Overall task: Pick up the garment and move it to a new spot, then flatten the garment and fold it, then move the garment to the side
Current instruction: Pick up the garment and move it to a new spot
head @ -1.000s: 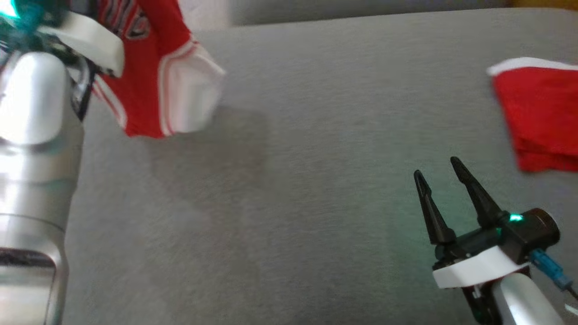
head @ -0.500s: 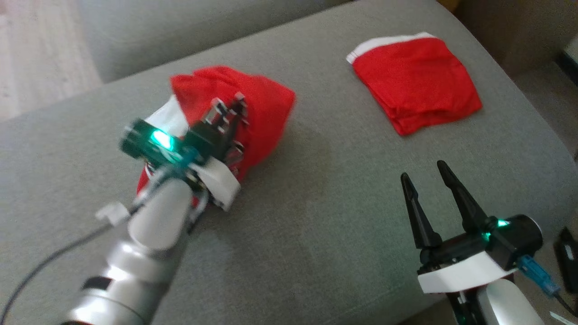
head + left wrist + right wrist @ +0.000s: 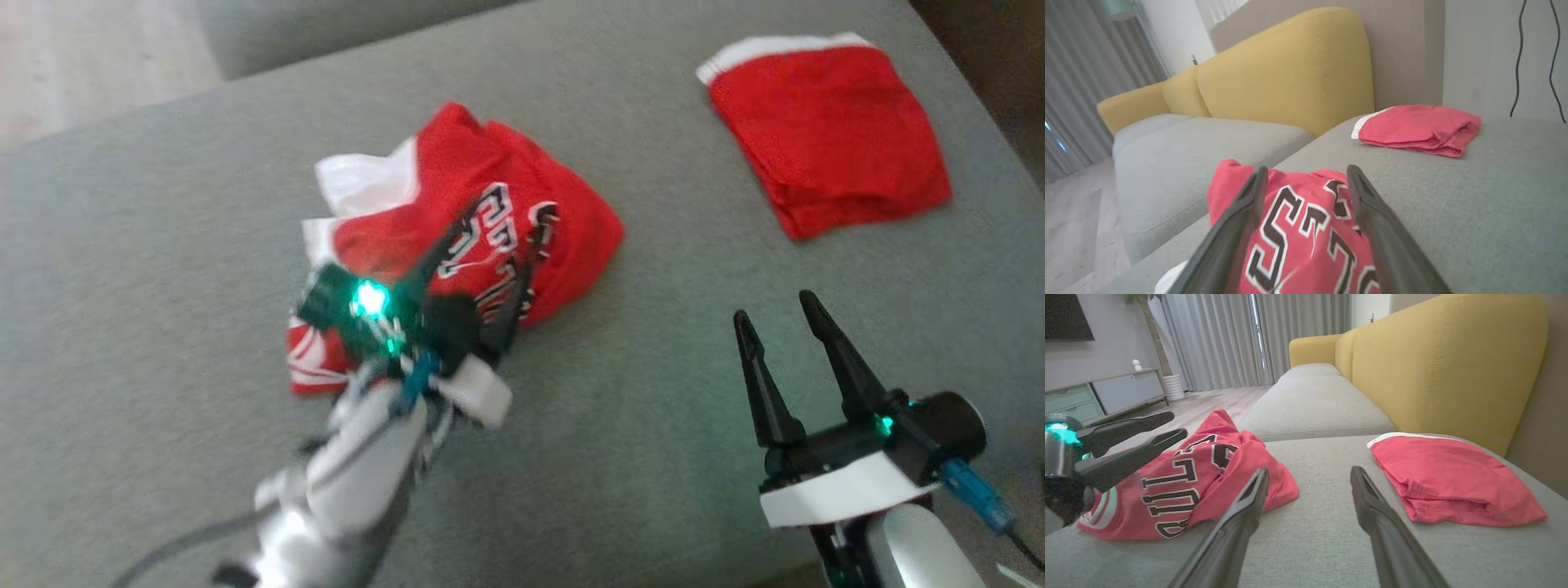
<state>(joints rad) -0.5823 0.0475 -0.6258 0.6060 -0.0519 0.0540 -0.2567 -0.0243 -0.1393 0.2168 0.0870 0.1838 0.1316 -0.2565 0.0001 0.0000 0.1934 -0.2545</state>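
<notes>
Where the shirt is: the red jersey (image 3: 469, 245) lies in a crumpled heap on the grey sofa seat (image 3: 653, 457), near the middle, black letters facing up.
My left gripper (image 3: 500, 249): its two fingers are spread wide over the jersey. In the left wrist view the cloth lies under and between them, and I see nothing pinched.
My right gripper (image 3: 780, 331): wide too and holding nothing. It hangs over bare seat, well apart from the jersey.
Other cloth: a folded red garment (image 3: 824, 135) sits near the far right corner. I will leave it alone.
Step I think I am on: the jersey is at its spot, so flattening comes next.
How to do it well: I should find two edges, like the white trim (image 3: 359, 180), pinch one with each gripper, and pull gently apart.
Watch out: grabbing the middle of the heap would only bunch it more.
</notes>
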